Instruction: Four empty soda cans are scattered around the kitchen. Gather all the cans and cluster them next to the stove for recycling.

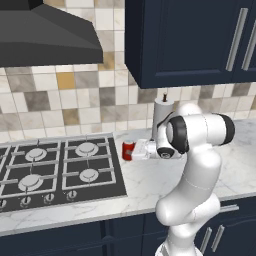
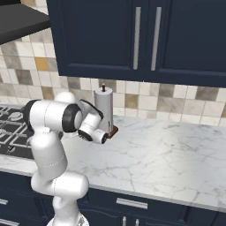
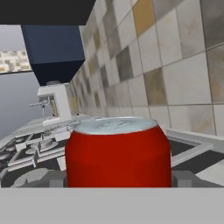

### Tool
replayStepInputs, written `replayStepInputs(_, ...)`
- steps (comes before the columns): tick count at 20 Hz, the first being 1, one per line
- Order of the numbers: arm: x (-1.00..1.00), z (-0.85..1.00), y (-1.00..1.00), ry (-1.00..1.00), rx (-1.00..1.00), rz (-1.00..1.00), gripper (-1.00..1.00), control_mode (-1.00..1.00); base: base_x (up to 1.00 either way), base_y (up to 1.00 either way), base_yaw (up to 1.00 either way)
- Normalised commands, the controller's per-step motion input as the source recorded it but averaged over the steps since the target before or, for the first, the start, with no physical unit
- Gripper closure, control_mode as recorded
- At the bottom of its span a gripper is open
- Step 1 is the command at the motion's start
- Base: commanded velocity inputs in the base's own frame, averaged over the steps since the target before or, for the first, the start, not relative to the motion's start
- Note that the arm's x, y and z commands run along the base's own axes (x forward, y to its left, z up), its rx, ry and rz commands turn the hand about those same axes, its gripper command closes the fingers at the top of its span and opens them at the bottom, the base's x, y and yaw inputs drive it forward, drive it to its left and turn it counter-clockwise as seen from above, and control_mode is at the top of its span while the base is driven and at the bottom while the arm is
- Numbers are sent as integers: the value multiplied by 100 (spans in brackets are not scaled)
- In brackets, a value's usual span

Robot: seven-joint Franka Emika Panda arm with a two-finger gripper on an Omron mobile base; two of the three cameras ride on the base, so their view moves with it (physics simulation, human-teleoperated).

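Observation:
A red soda can (image 1: 127, 150) with a silver top stands upright just off the right edge of the black stove (image 1: 60, 170), on the white marble counter (image 1: 150, 185). My gripper (image 1: 131, 150) reaches in from the right, level with the can, and is shut on its sides. In the hand view the can (image 3: 118, 153) sits close up between the two grey fingertips (image 3: 56, 179), with the stove grates (image 3: 30, 153) stretching away behind it. I cannot tell whether the can's base touches the counter.
A tall white paper towel roll (image 1: 162, 116) on a dark base stands right behind my hand, against the tiled backsplash (image 1: 75, 100). A dark range hood (image 1: 45, 35) hangs over the stove. Navy wall cabinets (image 1: 190, 40) hang above. Bare marble (image 2: 167, 154) stretches to the right.

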Motion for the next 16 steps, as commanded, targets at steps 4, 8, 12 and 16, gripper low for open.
replayStepInputs(4, 16, -17, 5, 0, -1, -3, 100, -100, 0, 0, 0)
replayStepInputs(8, 15, -16, 0, 0, -1, -1, 100, -100, 0, 0, 0)
replayStepInputs(12, 14, -17, 1, 0, 0, -1, 100, -100, 0, 0, 0)
replayStepInputs(16, 10, -16, 9, 0, -1, -1, -100, -100, 0, 0, 0)
